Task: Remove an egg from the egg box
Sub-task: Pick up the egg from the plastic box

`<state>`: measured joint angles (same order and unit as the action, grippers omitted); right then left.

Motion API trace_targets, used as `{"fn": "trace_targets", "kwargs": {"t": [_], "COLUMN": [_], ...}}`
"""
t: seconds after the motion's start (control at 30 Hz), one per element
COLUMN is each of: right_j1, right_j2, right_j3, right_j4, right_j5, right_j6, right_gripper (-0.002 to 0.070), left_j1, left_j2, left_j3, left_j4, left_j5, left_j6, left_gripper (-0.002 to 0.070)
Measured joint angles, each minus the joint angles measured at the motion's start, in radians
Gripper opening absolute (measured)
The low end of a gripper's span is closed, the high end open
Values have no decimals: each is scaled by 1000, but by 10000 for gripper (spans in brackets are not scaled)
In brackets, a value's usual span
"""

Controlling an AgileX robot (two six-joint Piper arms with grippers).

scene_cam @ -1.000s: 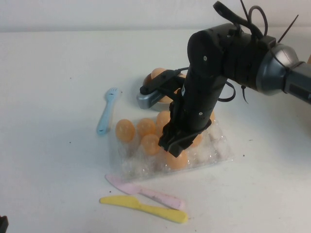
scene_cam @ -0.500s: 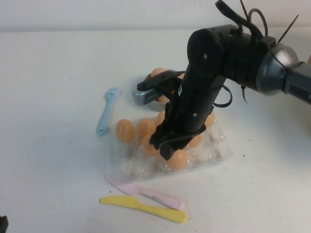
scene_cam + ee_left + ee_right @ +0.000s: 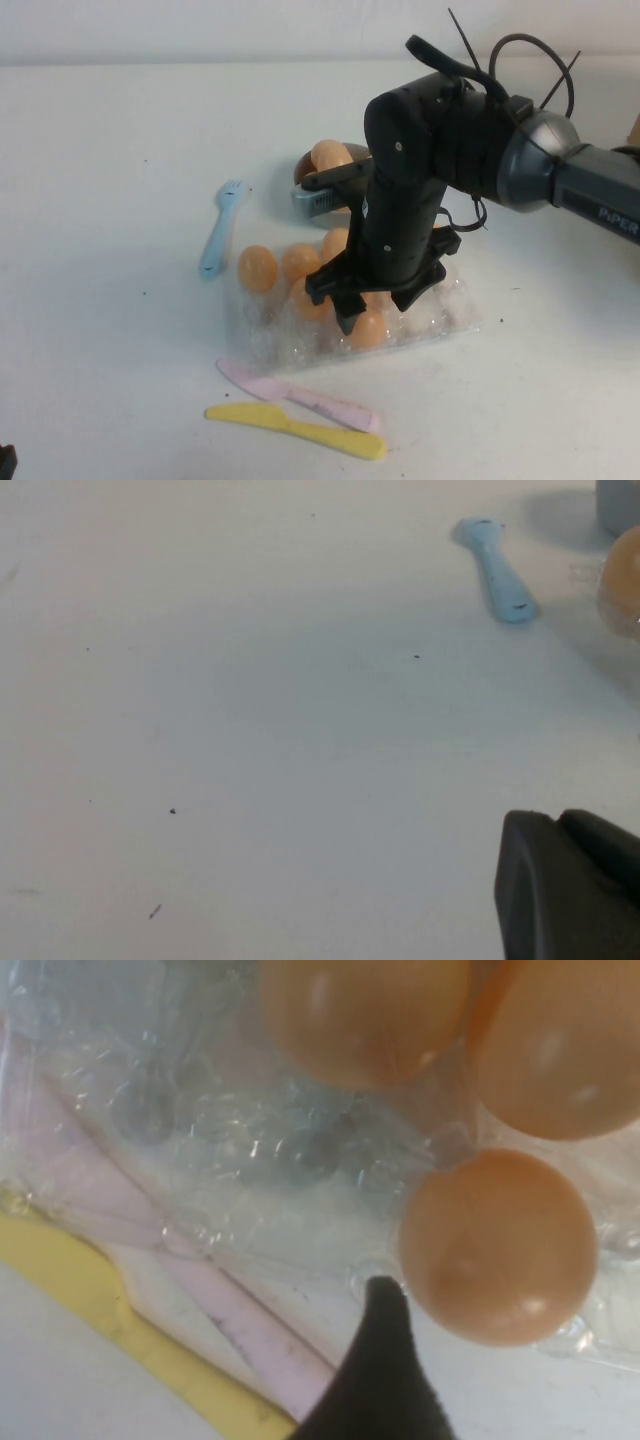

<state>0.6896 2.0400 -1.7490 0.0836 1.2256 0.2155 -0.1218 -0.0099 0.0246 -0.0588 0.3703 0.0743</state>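
Observation:
The egg box (image 3: 455,310) is a clear crinkly plastic tray in the middle of the table, with several peach-orange eggs in its cups. My right gripper (image 3: 368,312) points straight down into its front row, open. One dark finger (image 3: 385,1355) stands right beside the front egg (image 3: 497,1245), also seen in the high view (image 3: 368,330); the other finger is out of the wrist view. Two more eggs (image 3: 365,1015) lie behind it. My left gripper (image 3: 570,895) is parked low over bare table at the near left, far from the box.
A small grey bowl (image 3: 312,200) holding an egg (image 3: 330,154) stands just behind the box. A light blue fork (image 3: 220,228) lies left of the box. A pink knife (image 3: 300,395) and a yellow knife (image 3: 300,430) lie in front of it.
My right wrist has turned and the gripper has shifted slightly lower over the front row. The eggs and the box have not moved.

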Motion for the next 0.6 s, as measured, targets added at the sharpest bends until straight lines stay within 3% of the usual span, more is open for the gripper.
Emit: {"fn": "trace_targets", "kwargs": {"t": [0.6], "right_j1": [17], "right_j2": [20], "right_j3": [0], "right_j4": [-17], "right_j5": [-6], "right_j6": [124], "right_gripper": [513], "left_j1": [0], "left_j2": [0], "left_j3": [0], "left_j4": [0], "left_j5": [0], "left_j6": [0], "left_gripper": [-4]}}
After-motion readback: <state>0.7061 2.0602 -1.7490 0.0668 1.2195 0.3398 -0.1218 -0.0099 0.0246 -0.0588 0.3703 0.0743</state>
